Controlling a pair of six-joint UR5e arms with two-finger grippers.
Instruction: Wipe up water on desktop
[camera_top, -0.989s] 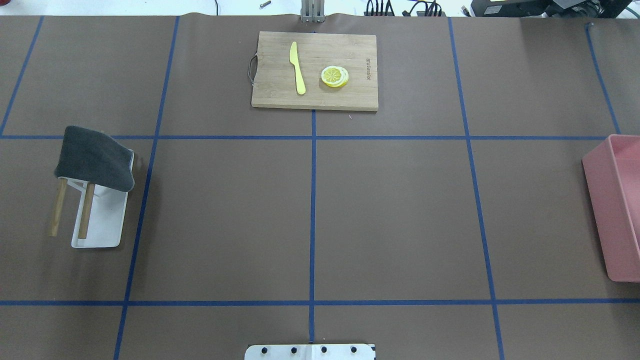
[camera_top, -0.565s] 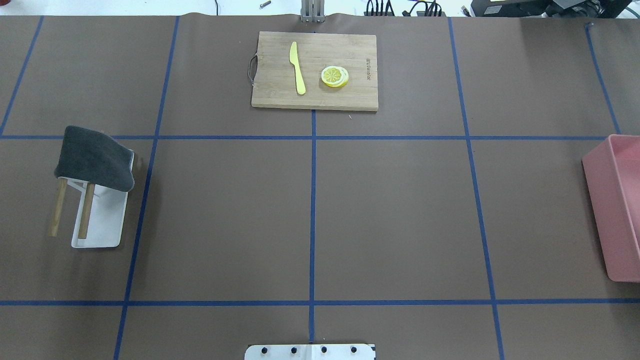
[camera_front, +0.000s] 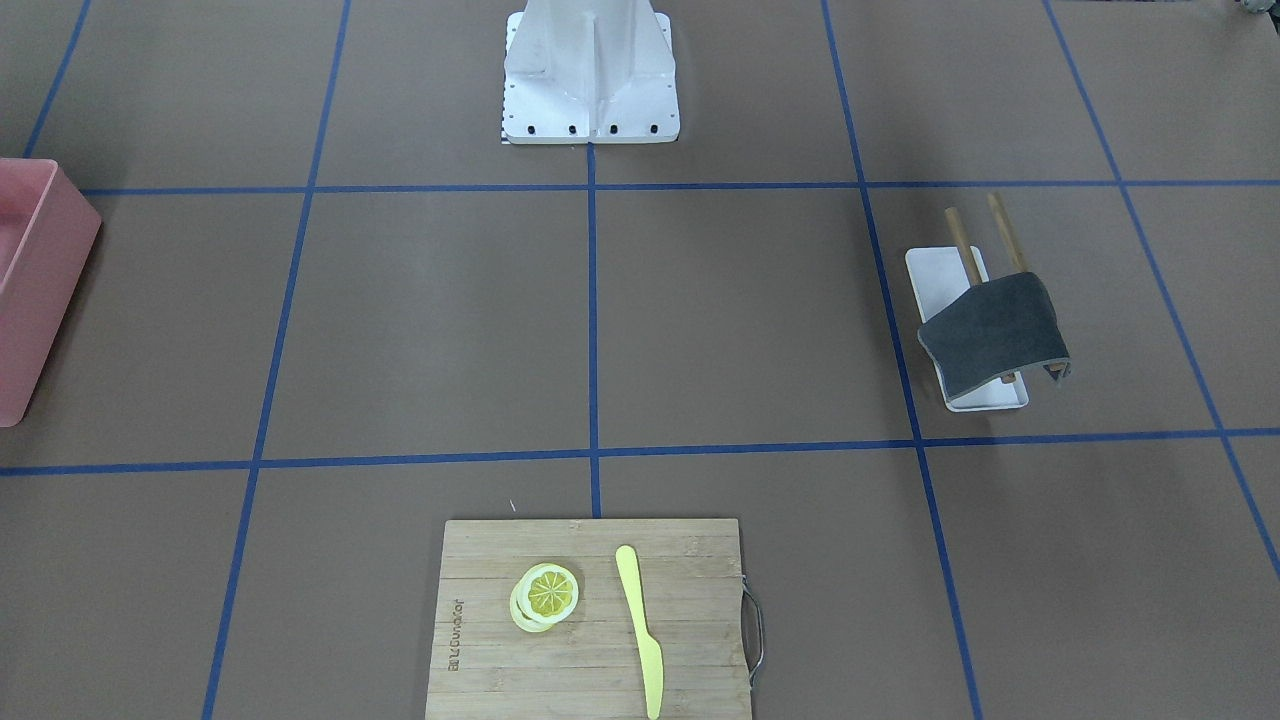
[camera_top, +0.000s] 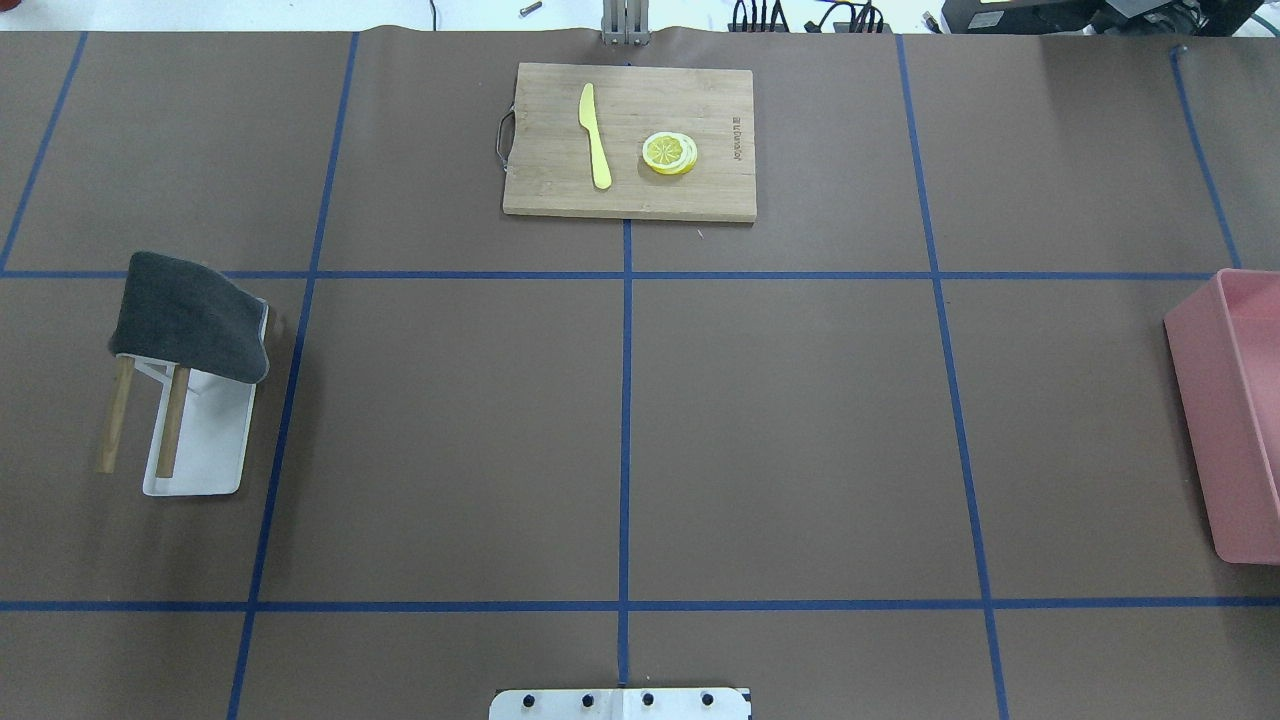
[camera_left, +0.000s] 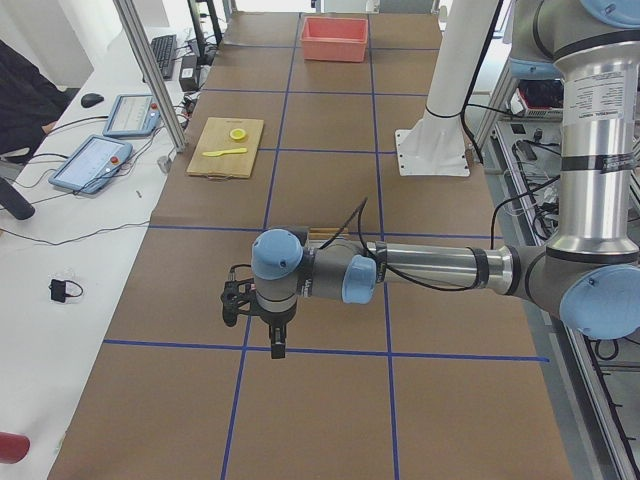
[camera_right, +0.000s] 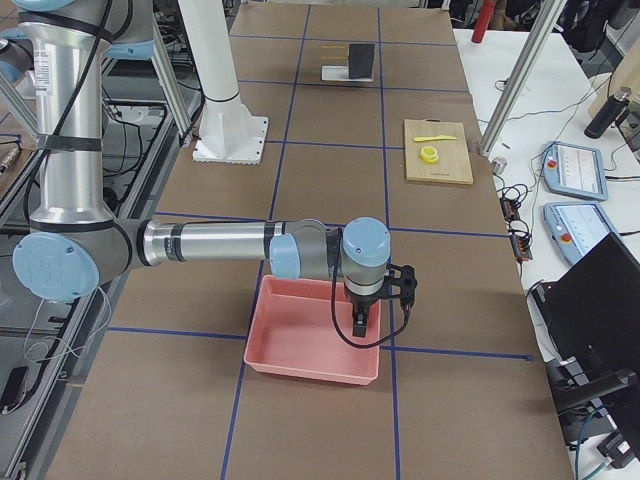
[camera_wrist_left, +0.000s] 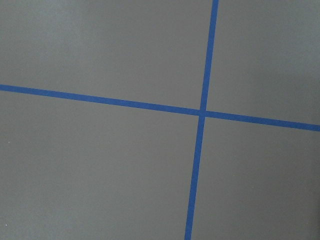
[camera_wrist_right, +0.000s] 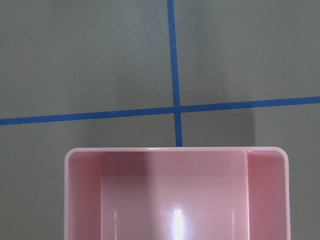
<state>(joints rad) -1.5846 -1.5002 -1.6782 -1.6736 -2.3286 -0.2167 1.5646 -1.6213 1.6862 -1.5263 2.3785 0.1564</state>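
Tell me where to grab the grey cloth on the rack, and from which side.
Probably pinch the grey cloth from above, on the stretch spanning the two wooden rods. It drapes raised off the white tray there, so a pinch catches fabric without hitting the desktop.

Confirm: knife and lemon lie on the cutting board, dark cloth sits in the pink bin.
The dark cloth hangs over a rack on the white tray, not in the pink bin; the overhead view shows it. The rest holds.
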